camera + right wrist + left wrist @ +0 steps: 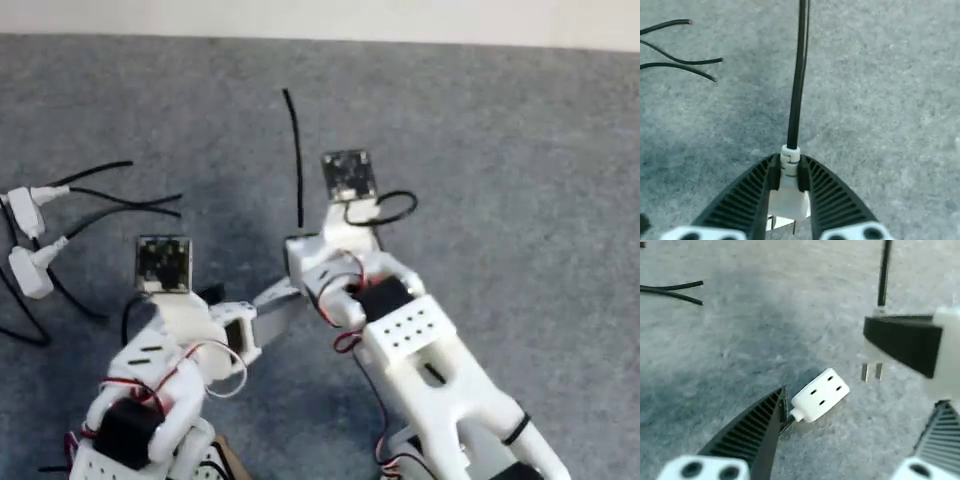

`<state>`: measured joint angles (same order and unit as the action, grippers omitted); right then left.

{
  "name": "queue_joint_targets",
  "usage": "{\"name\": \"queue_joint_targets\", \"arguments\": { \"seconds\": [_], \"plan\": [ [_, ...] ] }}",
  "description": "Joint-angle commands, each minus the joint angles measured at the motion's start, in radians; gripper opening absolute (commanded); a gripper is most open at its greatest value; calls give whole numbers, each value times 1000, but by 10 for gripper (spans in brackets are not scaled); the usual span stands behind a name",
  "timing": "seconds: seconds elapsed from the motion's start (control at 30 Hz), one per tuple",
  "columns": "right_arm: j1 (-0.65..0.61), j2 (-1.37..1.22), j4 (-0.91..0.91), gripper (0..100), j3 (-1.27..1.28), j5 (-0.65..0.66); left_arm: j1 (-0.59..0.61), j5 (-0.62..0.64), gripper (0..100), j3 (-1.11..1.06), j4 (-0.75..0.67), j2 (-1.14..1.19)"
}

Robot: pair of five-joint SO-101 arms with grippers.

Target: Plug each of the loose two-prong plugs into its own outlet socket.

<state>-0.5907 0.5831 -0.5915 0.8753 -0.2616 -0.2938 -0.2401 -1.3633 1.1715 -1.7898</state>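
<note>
Two arms side by side over a grey, felt-like desk (520, 150): the right arm (420, 345) bigger in the high view, the left arm (165, 325) low at the edge. On the former, the right hand (789, 162) clenched on a white two-prong plug (787, 197), ridged fingers (747, 192) pinching it at the neck, by the root of its black cord (797, 75). On the latter, the left hand (861, 396) released, grasping nothing, spread wide to either side of a white outlet socket (820, 395). Long cord of the held plug stretched straight away from the arms across the desk. Off at the left edge of the high view, two more white connectors (22, 208) on black cords, well apart from both hands; plug or socket, impossible to tell. Near them, a few loose black cord ends (682, 62) lying on the desk. Socket flat on the desk, slotted face up, tail end just beside one ridged finger of the left hand; touching or not, unclear. Held plug near the socket, not in it. Smallest of all, the twin prongs (871, 372), bare, apart from the slots.
</note>
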Motion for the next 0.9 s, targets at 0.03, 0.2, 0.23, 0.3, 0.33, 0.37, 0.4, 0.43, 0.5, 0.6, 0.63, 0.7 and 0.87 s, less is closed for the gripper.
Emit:
{"name": "queue_joint_targets", "arguments": {
  "seconds": [0.03,0.2,0.23,0.3,0.33,0.37,0.4,0.43,0.5,0.6,0.63,0.7,0.87],
  "plan": [
    [-10,41,-91,4,-120,-11,-16,-3,425,-8,-15,1],
    [-13,94,-352,4,-282,-12,-15,-40,425,-77,-91,2],
    [-19,104,-401,4,-315,-9,-15,-55,425,-88,-104,2],
    [-39,108,-481,4,-374,14,8,-60,425,-94,-117,2],
    [-44,110,-513,4,-397,28,27,-60,425,-94,-118,2],
    [-44,110,-539,4,-417,37,48,-61,425,-94,-120,2],
    [-44,110,-555,4,-427,43,67,-61,425,-94,-127,2],
    [-42,110,-568,4,-437,44,81,-61,425,-90,-132,2],
    [-39,108,-573,4,-432,44,88,-61,425,-79,-127,2],
    [-38,108,-536,4,-386,40,87,-61,425,-76,-124,2],
    [-36,108,-501,4,-372,38,85,-61,425,-74,-124,2],
    [-16,108,-415,4,-323,35,73,-61,425,-74,-123,2],
    [5,119,-166,4,-145,2,-31,-63,425,-39,-46,1]
  ]
}}
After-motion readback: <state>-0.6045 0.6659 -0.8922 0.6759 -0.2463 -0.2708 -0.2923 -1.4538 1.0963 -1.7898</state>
